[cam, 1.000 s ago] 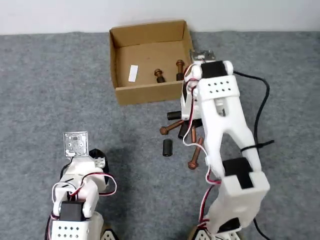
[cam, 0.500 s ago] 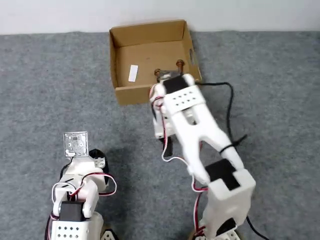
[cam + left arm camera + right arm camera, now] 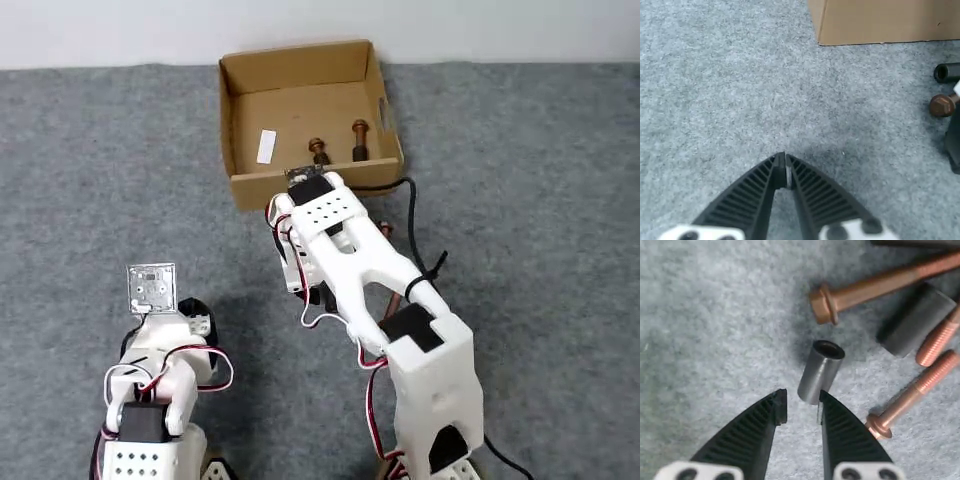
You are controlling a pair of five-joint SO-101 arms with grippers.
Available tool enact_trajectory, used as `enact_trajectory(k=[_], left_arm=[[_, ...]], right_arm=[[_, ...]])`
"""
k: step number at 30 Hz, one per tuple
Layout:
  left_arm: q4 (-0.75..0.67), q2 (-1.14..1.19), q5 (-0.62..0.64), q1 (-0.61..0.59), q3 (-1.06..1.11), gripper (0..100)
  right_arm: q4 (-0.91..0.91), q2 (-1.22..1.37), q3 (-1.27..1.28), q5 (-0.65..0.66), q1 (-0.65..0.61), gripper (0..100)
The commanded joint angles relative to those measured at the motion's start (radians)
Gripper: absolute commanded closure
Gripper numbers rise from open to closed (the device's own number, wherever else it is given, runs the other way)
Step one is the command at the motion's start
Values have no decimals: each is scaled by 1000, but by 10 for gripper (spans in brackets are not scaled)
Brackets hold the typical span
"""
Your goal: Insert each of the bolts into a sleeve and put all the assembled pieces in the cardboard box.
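Dark grey sleeve (image 3: 821,371) lies among loose bolts (image 3: 875,285) at 6 o'clock from the box (image 3: 300,186). The right claw (image 3: 801,407), slightly open and empty, sits at its near end: a pickup, I judge, needing a push forward, then a squeeze. The left claw (image 3: 785,172) is closed, empty

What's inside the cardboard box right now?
Two bolts in dark sleeves sit by the near wall of the cardboard box, plus a white label on its floor. The near wall hides their bases.
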Motion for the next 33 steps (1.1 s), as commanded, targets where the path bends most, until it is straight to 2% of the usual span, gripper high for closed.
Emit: enact_trajectory(k=[1,16,22,33], left_arm=[[8,0,9,-2,-7,994],[8,0,9,-2,-7,994],[8,0,9,-2,-7,994],[8,0,9,-2,-7,994]], right_arm=[[-10,-2,-11,-3,31,905],[-10,-2,-11,-2,33,901],[-41,1,-9,-2,38,793],[-93,105,-12,-2,38,897]])
